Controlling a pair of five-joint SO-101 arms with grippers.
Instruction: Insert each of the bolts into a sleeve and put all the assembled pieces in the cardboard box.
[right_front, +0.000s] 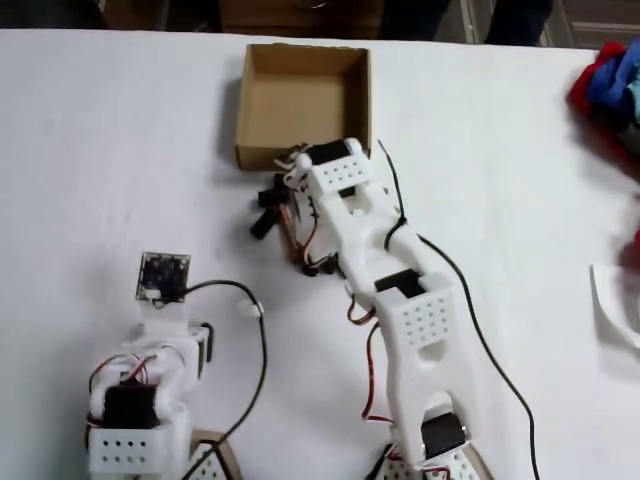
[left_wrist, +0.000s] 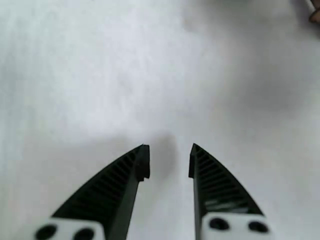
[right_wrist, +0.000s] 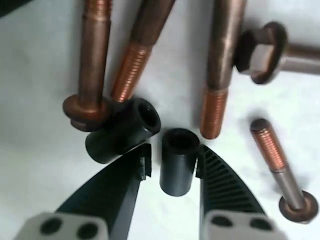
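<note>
While your right arm (right_front: 415, 320) lay stretched from six o'clock towards the middle of the white surface (right_front: 120, 130), its hand (right_wrist: 172, 162) had its black fingers (right_wrist: 115, 195) apart. They straddled a short black cylindrical sleeve (right_wrist: 179, 160). That sleeve turned its open bore towards the camera. It looked to touch one finger, with a sliver of gap to the other, so the hand was not clamped on it.

Just beside it lay a second black sleeve (right_wrist: 122, 131), tilted, its side against the flanged head of a long copper-coloured metal bolt (right_wrist: 93, 55). You had four more copper-coloured bolts close by:
- One (right_wrist: 141, 40) lay alongside the first, its threaded end by the second sleeve.
- One (right_wrist: 223, 55) had its threaded tip near the straddled sleeve's rim.
- One (right_wrist: 261, 50) showed its hex head.
- One (right_wrist: 276, 167) lay apart from the rest, beyond the hand's far finger.

Every bolt lay loose on the surface, outside the sleeves.

From above, the open-topped brown cardboard box (right_front: 262, 155) sat at twelve o'clock, and your right arm's wrist ended just beside its near wall. Your left arm (right_front: 130, 440) was folded at seven o'clock, well apart from the box. Its hand (left_wrist: 168, 162) hung over bare surface with its fingers (left_wrist: 115, 195) apart. A heap of red and blue cloth (right_front: 605, 75) lay at the two o'clock edge.
</note>
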